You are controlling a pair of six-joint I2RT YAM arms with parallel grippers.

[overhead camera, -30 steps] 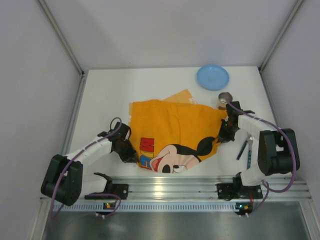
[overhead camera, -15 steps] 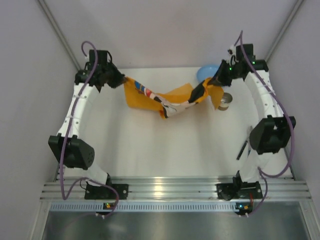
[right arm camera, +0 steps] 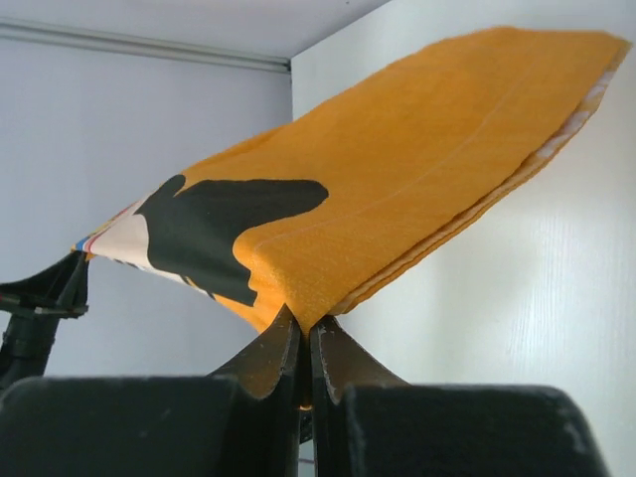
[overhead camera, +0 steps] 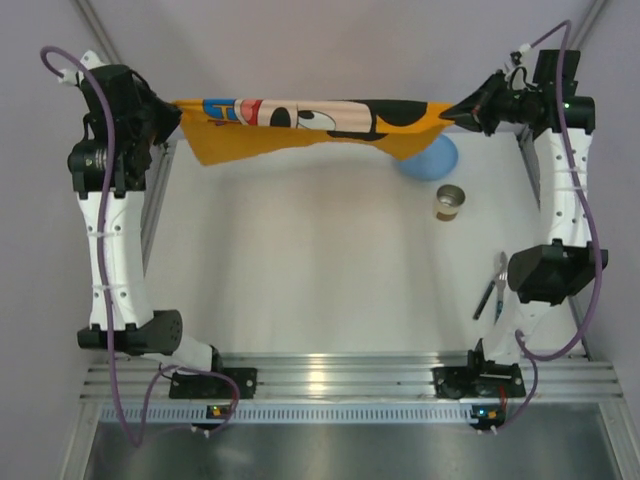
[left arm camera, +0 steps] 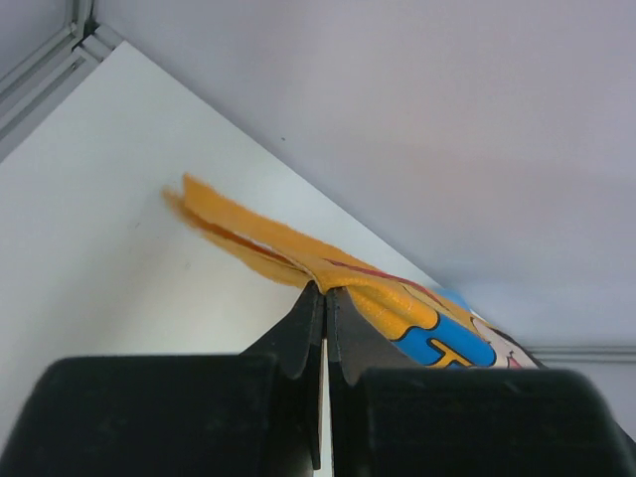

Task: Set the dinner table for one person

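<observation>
The orange cartoon-mouse placemat hangs stretched in the air above the far edge of the white dinner table. My left gripper is shut on its left corner, seen in the left wrist view with the cloth pinched between the fingers. My right gripper is shut on its right corner, seen in the right wrist view with the cloth folded over the fingertips. Both arms are raised high and spread wide.
A blue plate lies at the far right, partly behind the cloth. A metal cup stands in front of it. A fork and dark-handled cutlery lie near the right arm. Grey walls enclose the table.
Both arms lifted the placemat off the table, first bunched between them, then rose higher and spread apart, pulling it taut along the far edge.
</observation>
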